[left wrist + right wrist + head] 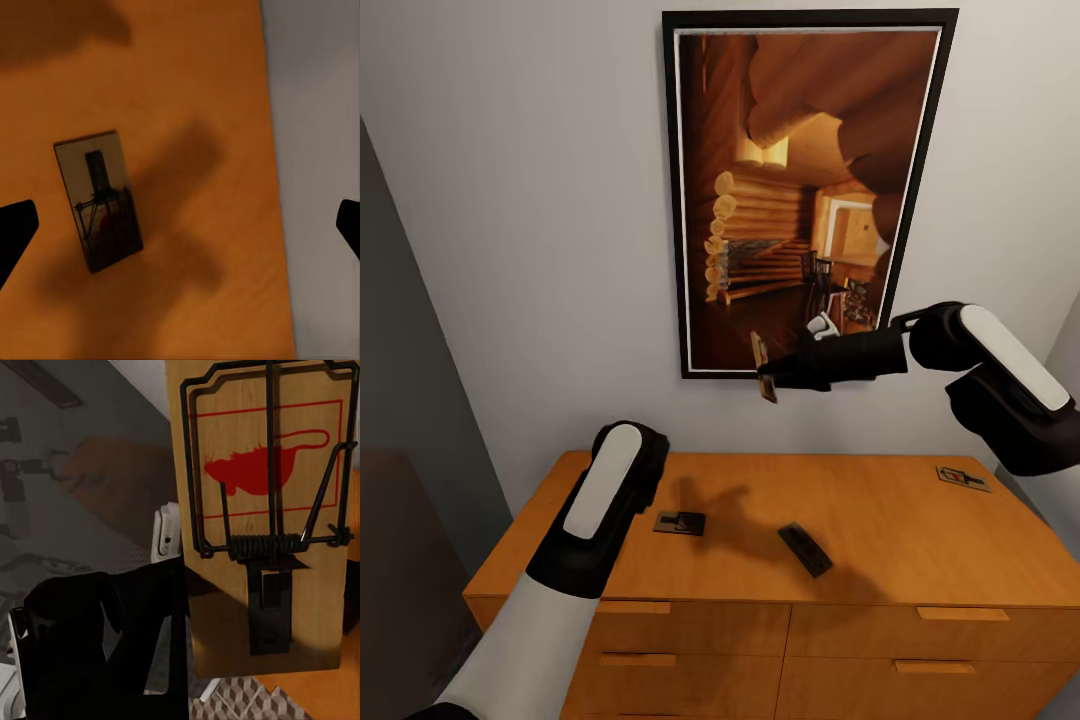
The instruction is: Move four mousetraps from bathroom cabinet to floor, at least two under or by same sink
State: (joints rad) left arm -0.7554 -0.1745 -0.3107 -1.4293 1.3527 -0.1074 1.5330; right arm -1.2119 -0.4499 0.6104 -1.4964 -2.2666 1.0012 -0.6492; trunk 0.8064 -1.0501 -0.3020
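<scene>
Wooden trap [262, 521] pinched in our right gripper [768, 380], above cabinet [880, 520]. Light, stiff; we hold board edge, clear of spring. Left gripper [180, 225] spread over another trap [97, 201].

Left arm [575, 540]: white cylindrical forearm at 7 o'clock, black jointed wrist housing, elongated white oval panel on top. Right arm [1000, 385]: bulky black shells at 3 o'clock, matching white oval panel, slimmer black wrist segment. Left fingertips [15, 236]: plain matte black.

Three mousetraps [680, 522] lie flat, well apart, on the orange-brown cabinet [880, 520] top.
</scene>
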